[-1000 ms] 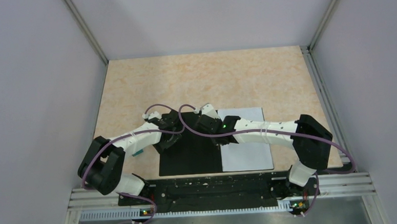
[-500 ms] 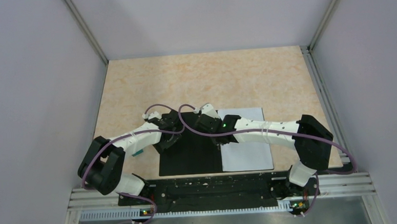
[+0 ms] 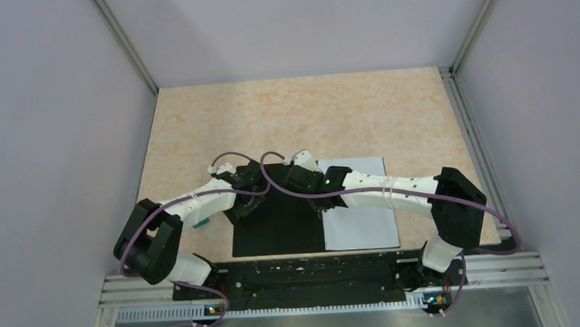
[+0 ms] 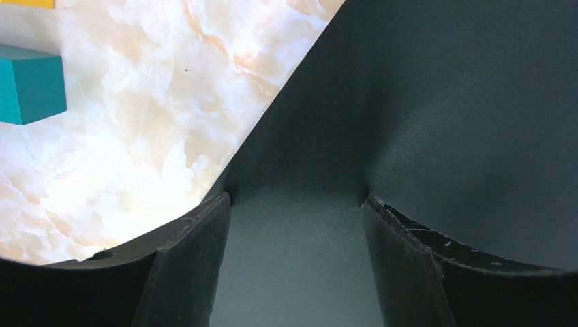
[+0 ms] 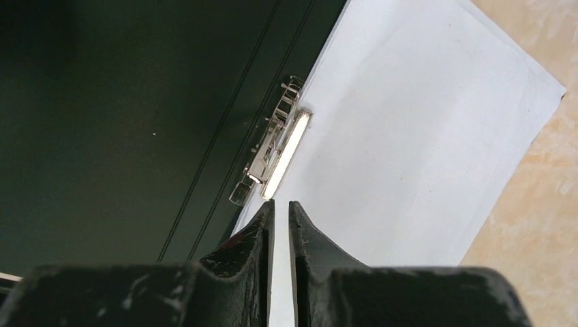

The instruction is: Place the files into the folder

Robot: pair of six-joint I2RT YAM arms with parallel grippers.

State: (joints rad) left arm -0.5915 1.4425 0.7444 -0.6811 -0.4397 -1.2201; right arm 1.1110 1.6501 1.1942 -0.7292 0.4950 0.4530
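The folder (image 3: 279, 231) lies open on the table, black inner face up. The files (image 3: 361, 220) lie as flat white sheets on its right half, their left edge at the metal spine clip (image 5: 272, 146). My left gripper (image 3: 246, 205) stands open with both fingers down on the black left cover near its left edge (image 4: 296, 201), and nothing is between them. My right gripper (image 3: 315, 198) hovers over the files' left edge just short of the clip (image 5: 279, 204). Its jaws stand a narrow slit apart, and only white paper shows through the gap.
A teal block (image 4: 27, 82) lies on the marbled table (image 3: 307, 118) just left of the folder, also in the top view (image 3: 200, 222). A yellow block's edge (image 4: 27, 3) shows beyond it. Grey walls close in both sides and the back.
The right gripper's jaws have parted slightly. Neither arm, the folder nor the files have visibly moved.
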